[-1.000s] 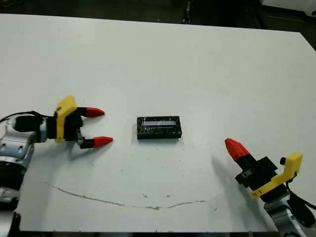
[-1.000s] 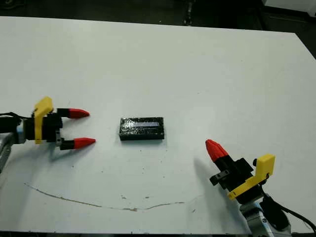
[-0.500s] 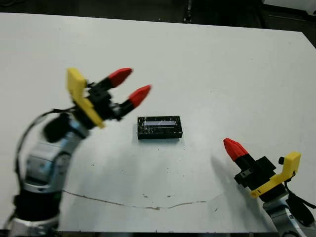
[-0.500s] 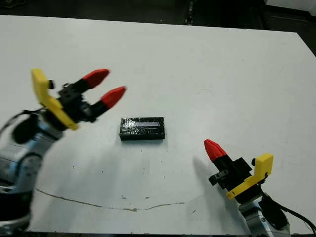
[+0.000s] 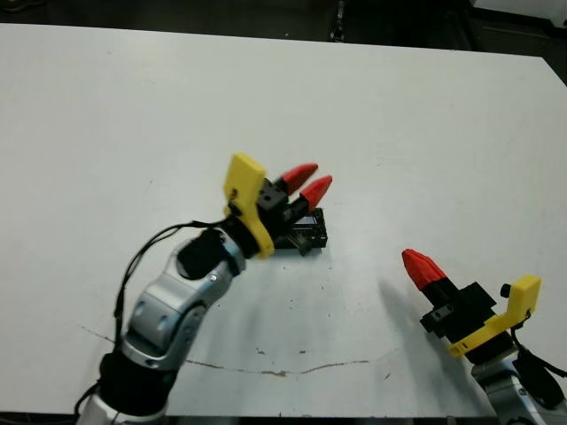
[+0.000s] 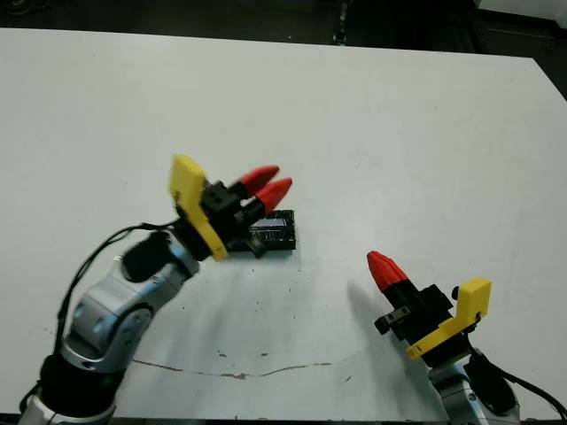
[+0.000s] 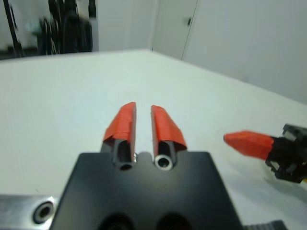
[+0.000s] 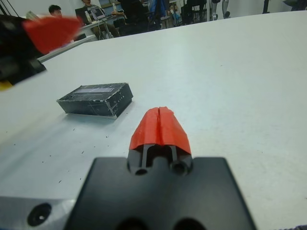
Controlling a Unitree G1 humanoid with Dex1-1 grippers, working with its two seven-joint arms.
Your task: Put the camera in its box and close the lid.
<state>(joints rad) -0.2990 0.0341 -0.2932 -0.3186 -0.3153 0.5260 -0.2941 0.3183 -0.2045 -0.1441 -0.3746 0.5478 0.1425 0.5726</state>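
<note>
The closed box, black with a shiny crinkly top, lies flat at the table's middle; it shows whole in the right wrist view point(image 8: 96, 98). The camera is out of view. My left gripper point(image 5: 307, 181) is raised over the box's left part and hides it. Its fingertips point(image 7: 143, 108) are nearly together, with a slim gap and nothing between them. My right gripper point(image 5: 422, 266) rests low at the front right, well apart from the box, fingers point(image 8: 159, 125) pressed together and empty.
A thin dark scuff line point(image 5: 266, 369) runs along the table near its front edge. The white table point(image 5: 399, 106) stretches wide behind the box. People sit at desks point(image 8: 55, 9) beyond the far edge.
My left arm has swung from the left side up and rightward over the box, and its fingers have drawn from wide apart to nearly together. The right arm and box have stayed put.
</note>
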